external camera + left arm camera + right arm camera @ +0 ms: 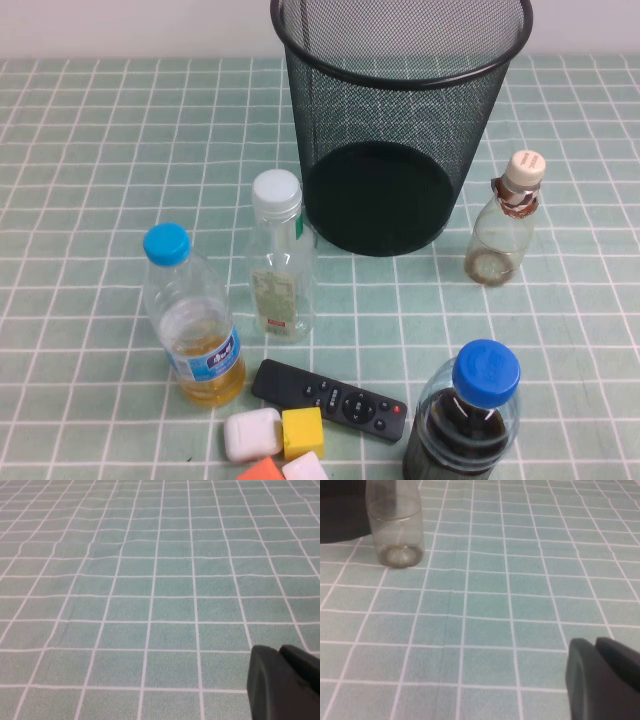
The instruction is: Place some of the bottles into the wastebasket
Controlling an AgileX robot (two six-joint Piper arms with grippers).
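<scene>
Four bottles (283,255) (two blue-capped), one wastebasket (400,120), one remote (332,399)

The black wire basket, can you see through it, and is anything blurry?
High view: the tall black wire-mesh wastebasket shows wall and tablecloth through its mesh. Left wrist view: the left gripper is a blurry dark lump. Right wrist view: the right gripper is blurry too.

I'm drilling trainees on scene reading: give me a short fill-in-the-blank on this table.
1. The white-capped bottle stands ___.
2. The wastebasket holds ___ bottles.
3. The remote is colored ___.
4. In the right wrist view, the right tool hangs above the ___; the left tool likewise.

Missing words: upright; no; black; tablecloth
</scene>
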